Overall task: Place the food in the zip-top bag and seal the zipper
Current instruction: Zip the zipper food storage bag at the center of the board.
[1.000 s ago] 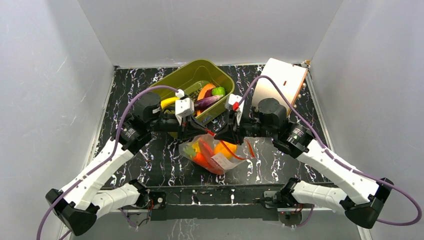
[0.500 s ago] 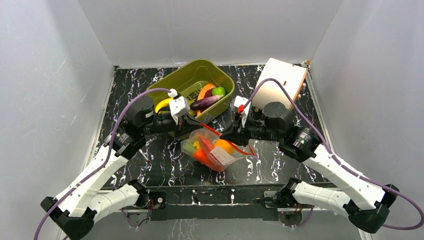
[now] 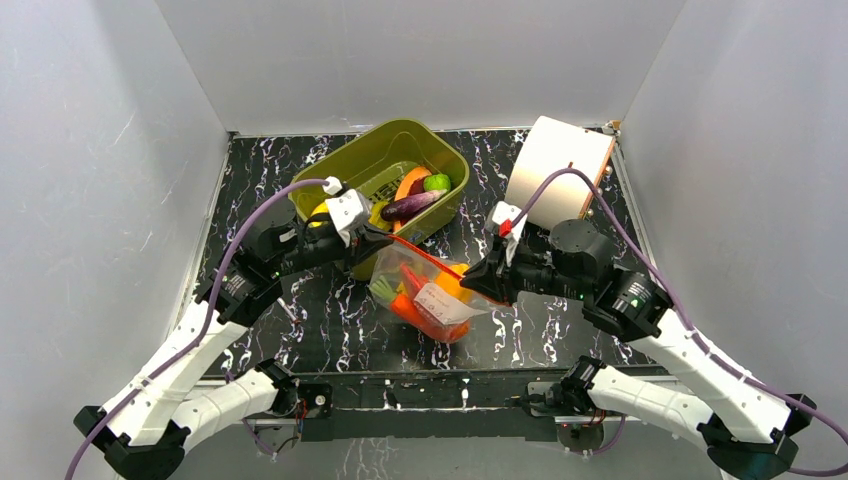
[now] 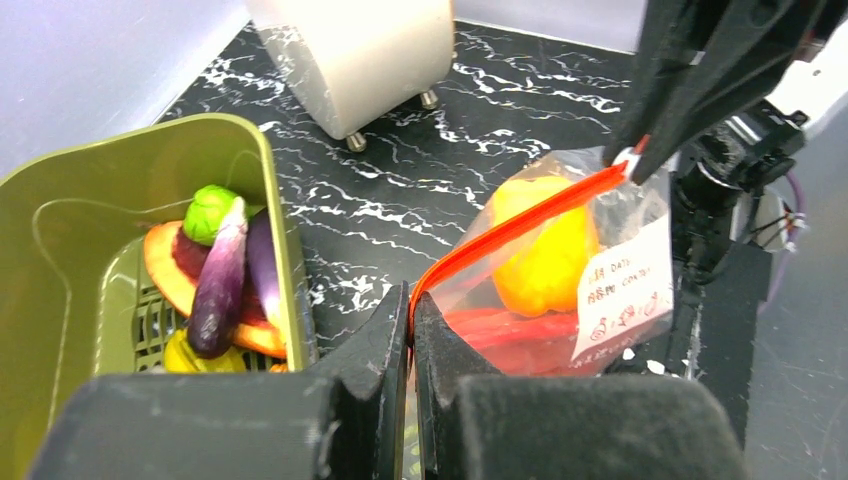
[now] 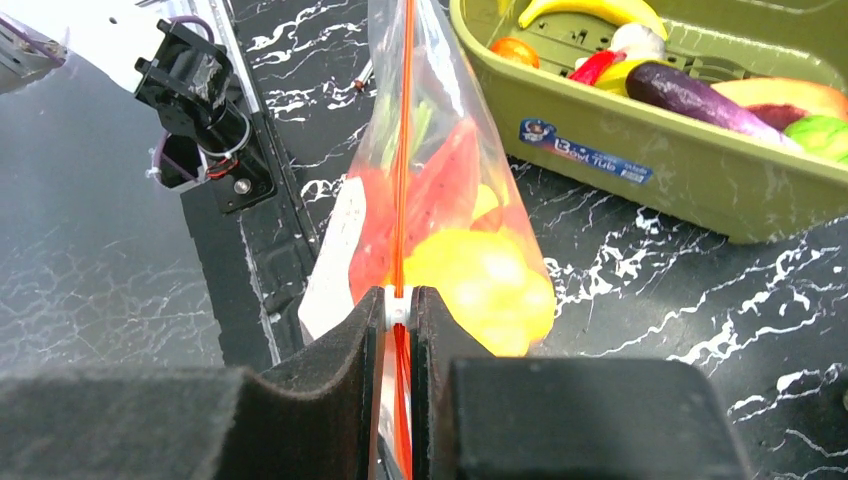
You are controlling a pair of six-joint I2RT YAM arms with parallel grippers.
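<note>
The zip-top bag [image 3: 430,295] hangs mid-table, just in front of the olive tub [image 4: 283,260]. It's strung up by its zipper [image 4: 520,225], which runs taut & straight btw. the two grippers. Inside: yellow pepper [image 4: 545,250], red chillies [image 4: 505,325], sth. orange & green lower down. There's a white label [image 4: 625,290] on the bag's side.

The left gripper [image 4: 410,300] is pinched tight on the zipper's tub-side end. The right gripper [image 5: 398,305] is clamped further along the zipper, w/ a small white tab [image 4: 626,157] btw. its fingers.

Can't tell if the bag's bottom touches the black marbled table [image 3: 330,330]. The tub holds a purple aubergine [image 3: 412,205], green piece [image 3: 436,182] & banana [image 5: 590,10]. A white box [image 3: 555,165] stands back right.
</note>
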